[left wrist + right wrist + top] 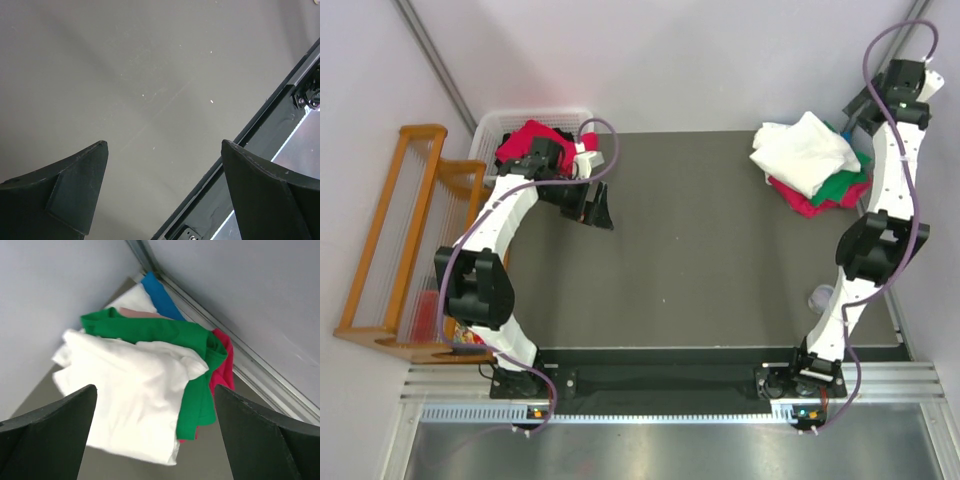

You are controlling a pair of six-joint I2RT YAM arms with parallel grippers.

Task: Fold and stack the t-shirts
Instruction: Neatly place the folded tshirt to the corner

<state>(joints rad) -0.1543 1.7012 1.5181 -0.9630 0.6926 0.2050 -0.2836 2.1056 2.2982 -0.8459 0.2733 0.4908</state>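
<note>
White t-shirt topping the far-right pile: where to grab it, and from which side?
Likely the white t-shirt by its bunched edge facing the middle of the table, coming from above on that open side. It lies crumpled atop the green shirt and crimson shirt, and they sit in the far right corner.

T-shirts (810, 165) far right; basket (492, 124) far left

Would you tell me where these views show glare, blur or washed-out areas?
Top external: even light, sheen on the metal sheet. Left wrist: left fingers dark, bright strip at right blown out. Right wrist: white t-shirt nearly washed out, right fingers dark, slightly soft.
</note>
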